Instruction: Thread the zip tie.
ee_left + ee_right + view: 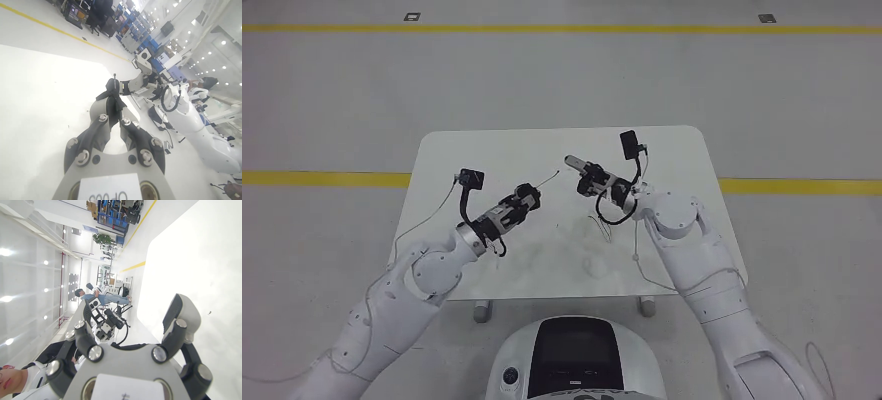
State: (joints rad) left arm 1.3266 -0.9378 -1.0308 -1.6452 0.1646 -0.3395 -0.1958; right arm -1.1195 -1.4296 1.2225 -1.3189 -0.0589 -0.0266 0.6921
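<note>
My left gripper [114,94] is shut on a thin black zip tie [114,80], whose free end sticks out past the fingertips. From above, the zip tie [548,181] points from the left gripper [531,195] toward the right gripper [576,164], with a small gap between them. The right gripper [132,313] is open, with nothing between its fingers [176,308]. Both grippers hang above the middle of the white table [672,150]. The right arm's wrist [140,86] sits just beyond the tie's tip.
The table's bare top [37,85] spreads under both arms, with a few tiny dark specks [209,313] on it. A loose cable [600,218] hangs under the right wrist. Grey floor with a yellow line [322,178] surrounds the table.
</note>
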